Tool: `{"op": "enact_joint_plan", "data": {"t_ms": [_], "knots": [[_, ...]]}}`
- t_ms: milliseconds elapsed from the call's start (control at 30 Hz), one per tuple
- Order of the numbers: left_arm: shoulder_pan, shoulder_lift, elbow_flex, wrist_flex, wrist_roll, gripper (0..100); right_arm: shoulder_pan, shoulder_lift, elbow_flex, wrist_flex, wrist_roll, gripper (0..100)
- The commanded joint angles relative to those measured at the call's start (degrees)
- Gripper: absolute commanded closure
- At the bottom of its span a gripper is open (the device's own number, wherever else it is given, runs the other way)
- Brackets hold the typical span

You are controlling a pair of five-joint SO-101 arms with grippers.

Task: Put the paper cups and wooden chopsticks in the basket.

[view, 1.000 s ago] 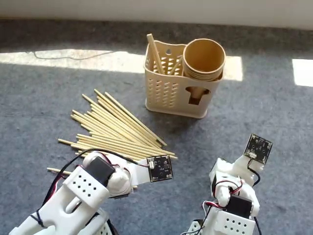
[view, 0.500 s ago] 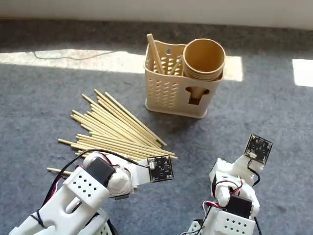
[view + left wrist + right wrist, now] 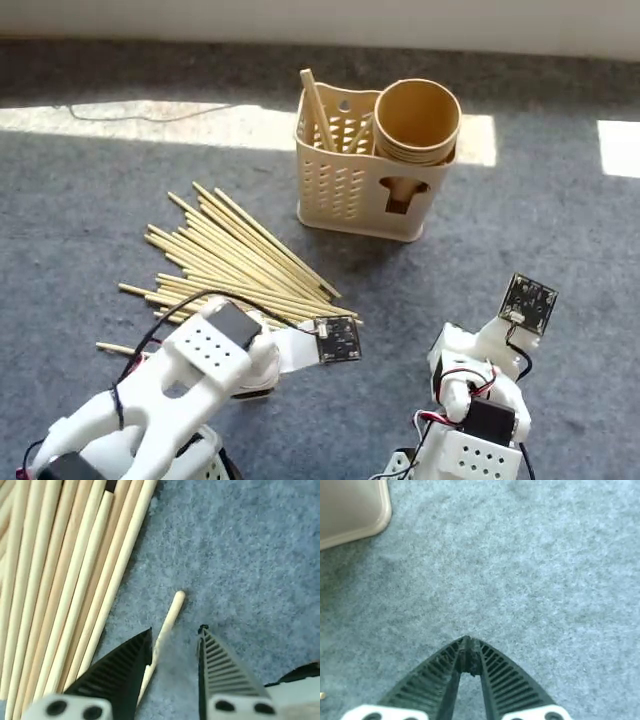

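A cream slotted basket stands on the grey carpet with stacked paper cups and two chopsticks inside. Several wooden chopsticks lie fanned out in a pile to its left. The left arm hovers over the pile's near end. Its gripper is open, straddling a single loose chopstick beside the pile. The right gripper is shut and empty above bare carpet; the right arm sits at the bottom right.
A corner of the basket shows in the right wrist view. Bright sunlight patches cross the carpet behind the pile. A thin cable lies at the far left. Open carpet lies right of the basket.
The left arm has moved slightly down over the near end of the chopstick pile. The right arm has not moved.
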Motion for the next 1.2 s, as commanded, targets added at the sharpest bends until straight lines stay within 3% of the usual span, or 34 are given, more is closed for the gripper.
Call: {"op": "enact_joint_plan", "data": {"t_ms": [0,267,567,900,1167], "knots": [[1.10,4.88,-4.00,-3.52,-0.18,85,0.48,0.31,5.58,-1.27,-0.62,99.3],[0.75,11.91,-4.18,-10.73,0.00,85,0.57,0.31,5.58,-1.27,-0.62,99.3],[1.10,14.20,-5.76,-10.46,0.00,99,0.57,0.31,5.58,-1.27,-0.62,99.3],[1.10,1.01,-16.13,9.76,0.00,99,0.57,0.31,5.58,-1.27,-0.62,99.3],[0.75,-4.44,-26.86,21.27,0.00,99,0.57,0.31,5.58,-1.27,-0.62,99.3]]}}
